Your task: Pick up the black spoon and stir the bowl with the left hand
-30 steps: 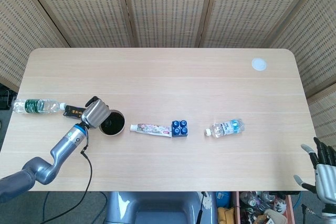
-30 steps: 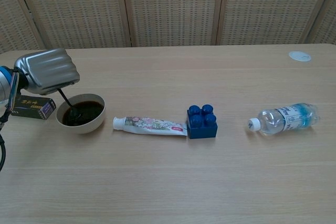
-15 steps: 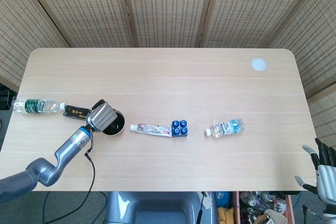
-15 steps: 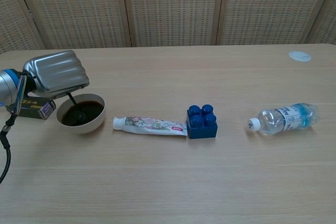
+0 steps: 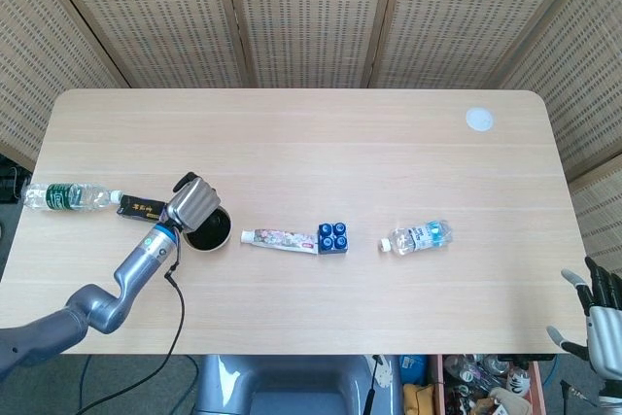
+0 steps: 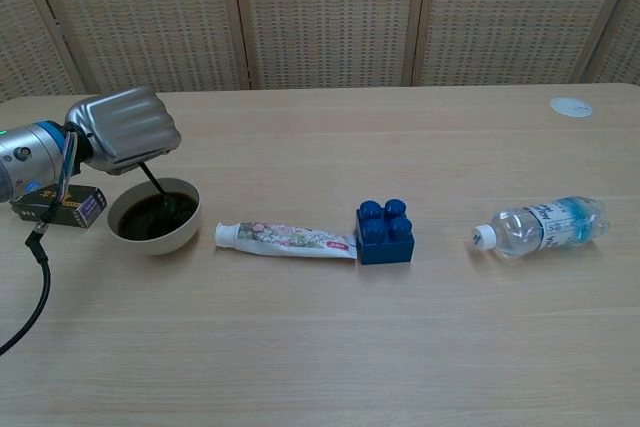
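Note:
My left hand (image 6: 125,127) (image 5: 192,202) hovers just above the bowl (image 6: 125,235) (image 5: 216,239) and grips the black spoon (image 6: 160,190) by its handle. The spoon slants down to the right, its tip dipped in the bowl's dark inside. The bowl is pale outside and stands at the left of the table. In the head view the hand covers much of the bowl and the spoon is hidden. My right hand (image 5: 599,306) shows only at the lower right corner of the head view, off the table, fingers spread and empty.
A small dark box (image 6: 58,207) lies just left of the bowl, with a green-labelled bottle (image 5: 68,196) beyond it. Right of the bowl lie a toothpaste tube (image 6: 285,239), a blue brick (image 6: 384,232) and a clear bottle (image 6: 540,224). A white disc (image 6: 571,107) sits at the far right.
My left hand has swung to the right and farther back over the bowl, carrying the spoon's tip from the bowl's left side to its right side. The right hand has barely shifted.

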### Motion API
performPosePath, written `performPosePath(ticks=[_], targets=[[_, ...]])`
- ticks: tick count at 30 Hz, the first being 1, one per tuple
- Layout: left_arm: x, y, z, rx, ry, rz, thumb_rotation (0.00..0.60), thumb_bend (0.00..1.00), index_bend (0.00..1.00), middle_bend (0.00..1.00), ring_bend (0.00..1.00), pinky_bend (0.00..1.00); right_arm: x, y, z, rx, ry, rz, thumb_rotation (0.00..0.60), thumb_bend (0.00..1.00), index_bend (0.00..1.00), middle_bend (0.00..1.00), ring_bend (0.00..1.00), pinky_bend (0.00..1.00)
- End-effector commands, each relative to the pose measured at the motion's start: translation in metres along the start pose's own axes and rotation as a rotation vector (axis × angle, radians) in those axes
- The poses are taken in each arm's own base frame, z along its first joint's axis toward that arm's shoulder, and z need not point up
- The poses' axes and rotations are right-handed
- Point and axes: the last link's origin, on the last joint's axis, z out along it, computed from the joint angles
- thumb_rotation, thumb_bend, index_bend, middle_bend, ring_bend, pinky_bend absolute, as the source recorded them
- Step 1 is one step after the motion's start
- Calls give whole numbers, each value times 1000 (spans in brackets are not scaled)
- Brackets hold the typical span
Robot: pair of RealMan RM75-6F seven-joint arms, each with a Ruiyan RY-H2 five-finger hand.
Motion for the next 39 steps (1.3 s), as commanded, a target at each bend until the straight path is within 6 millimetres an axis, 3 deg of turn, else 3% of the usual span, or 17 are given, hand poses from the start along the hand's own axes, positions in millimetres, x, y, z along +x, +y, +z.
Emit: performPosePath(ticks=[1,8,19,30,39], targets=[[-5,-1,-1,6,-15,-3,600,392,678,964,849,776,0,0,0,-1,0,-1,600,189,222,77,0,0],[-12,-3,-17,-16,-12,-18,600,392,678,963,849,776,0,-1,1,6,-1,2,600,190,221,77,0,0],[-6,-2,-37,-53,19,-52,600,392,682,963,849,776,-1,-2,2,14,2,7,600,189,222,77,0,0],[7,4,-13,-20,13,-66,600,392,682,963,849,776,1,0,0,4,6,4,600,189,221,77,0,0],[4,4,2,16,-24,-71,600,393,682,964,849,776,1,0,-1,-3,3,3,600,189,222,77,0,0]])
